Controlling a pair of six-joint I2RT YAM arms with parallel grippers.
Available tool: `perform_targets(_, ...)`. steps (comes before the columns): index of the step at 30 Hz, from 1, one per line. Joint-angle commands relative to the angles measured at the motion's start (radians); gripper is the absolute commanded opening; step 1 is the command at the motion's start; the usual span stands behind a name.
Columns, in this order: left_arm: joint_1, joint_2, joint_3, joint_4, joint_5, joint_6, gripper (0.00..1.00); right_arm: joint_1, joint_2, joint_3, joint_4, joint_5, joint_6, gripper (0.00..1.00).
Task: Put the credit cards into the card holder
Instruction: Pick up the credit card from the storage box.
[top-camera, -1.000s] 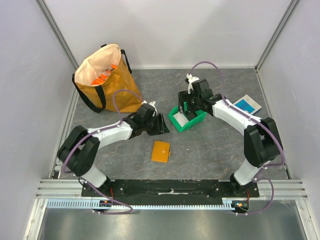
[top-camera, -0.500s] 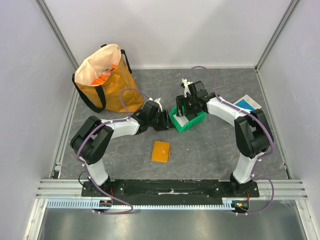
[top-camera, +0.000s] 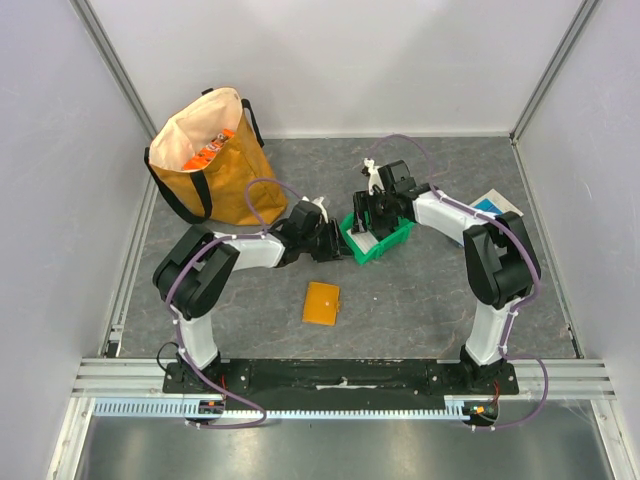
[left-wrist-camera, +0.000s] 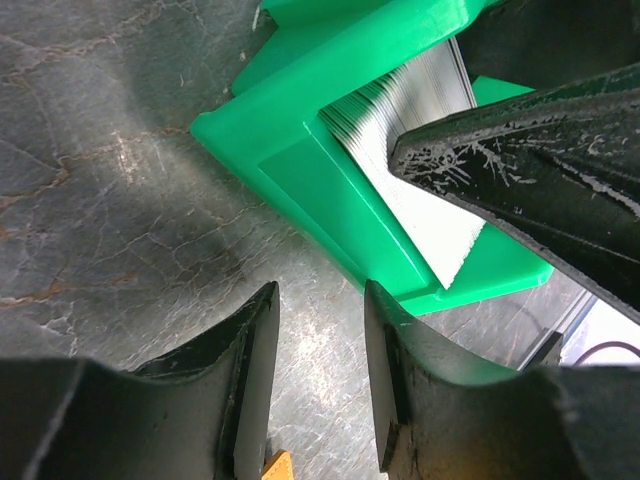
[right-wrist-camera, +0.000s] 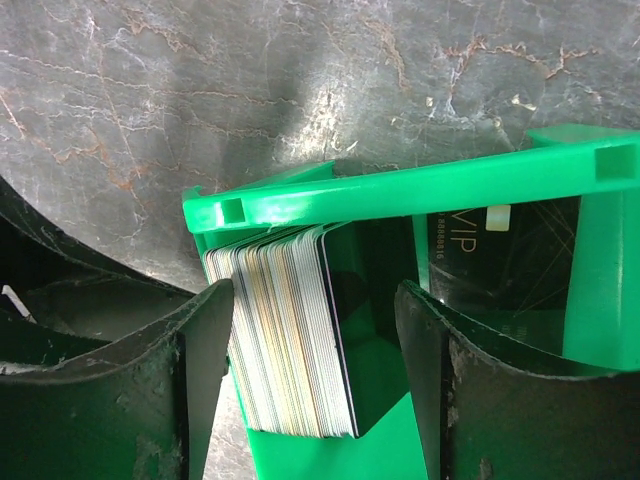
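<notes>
The credit cards stand as a packed upright stack in the green bin, with a black "VIP" card leaning at its other end. The stack also shows in the left wrist view. My right gripper is open over the bin, its jaws either side of the stack, holding nothing. My left gripper is open and empty, low on the table just left of the bin's wall. The card holder, a flat orange wallet, lies shut on the table in front of the bin, apart from both grippers.
A big orange-yellow tote bag stands at the back left. A blue-and-white flat box lies at the right. White walls close in the dark stone table on three sides.
My left gripper has moved right, up against the green bin. My right gripper has shifted a little left and down over the cards. The wallet has not moved.
</notes>
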Motion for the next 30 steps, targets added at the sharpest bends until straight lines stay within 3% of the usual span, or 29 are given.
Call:
perform_targets(1, 0.006, 0.030, 0.047, 0.045, 0.014, -0.021, 0.45, -0.010, 0.006, 0.034, -0.012, -0.072, 0.001, 0.72)
perform_targets(10, 0.015, 0.045, 0.070, 0.038, 0.015, -0.014, 0.44, -0.023, 0.004, 0.046, -0.024, -0.112, 0.002, 0.48)
perform_targets(19, 0.018, 0.045, 0.078, 0.025, 0.023, -0.004, 0.44, -0.039, -0.004, 0.055, -0.040, -0.130, 0.001, 0.47)
perform_targets(21, 0.017, 0.045, 0.078, 0.024, 0.024, -0.003, 0.43, -0.044, -0.004, 0.057, -0.041, -0.135, -0.001, 0.41)
perform_targets(30, 0.018, 0.042, 0.081, 0.018, 0.024, 0.005, 0.43, -0.069, -0.002, 0.061, -0.041, -0.181, 0.004, 0.33)
